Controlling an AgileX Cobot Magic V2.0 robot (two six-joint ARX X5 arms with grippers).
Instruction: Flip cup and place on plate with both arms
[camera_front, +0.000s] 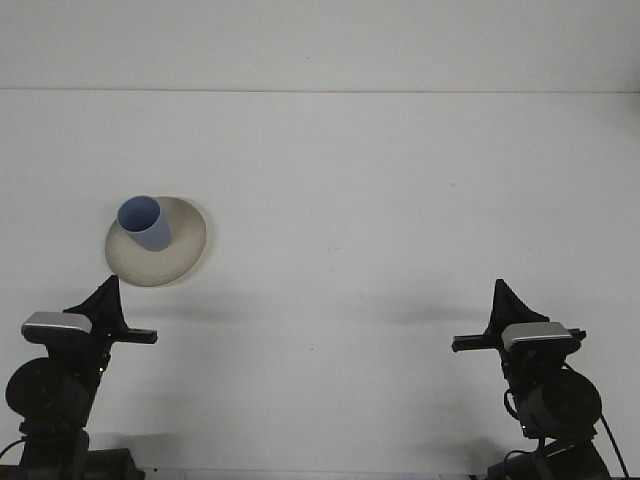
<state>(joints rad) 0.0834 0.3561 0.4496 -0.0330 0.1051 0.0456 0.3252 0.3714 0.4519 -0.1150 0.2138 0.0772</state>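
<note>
Blue cup (145, 222) standing mouth-up on the plate (185, 252), leaning slightly left, no readable writing, my left gripper (103, 303) and right gripper (503, 305) raised above the table, finger gaps I cannot tell.

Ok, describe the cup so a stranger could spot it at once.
Look at the left half of the white table, where a round beige plate lies. The blue cup stands upright on it, mouth up, the only coloured thing there.

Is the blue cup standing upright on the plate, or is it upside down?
Upright. The blue cup stands on the plate with its open mouth facing up; the round rim and hollow inside are visible.
</note>
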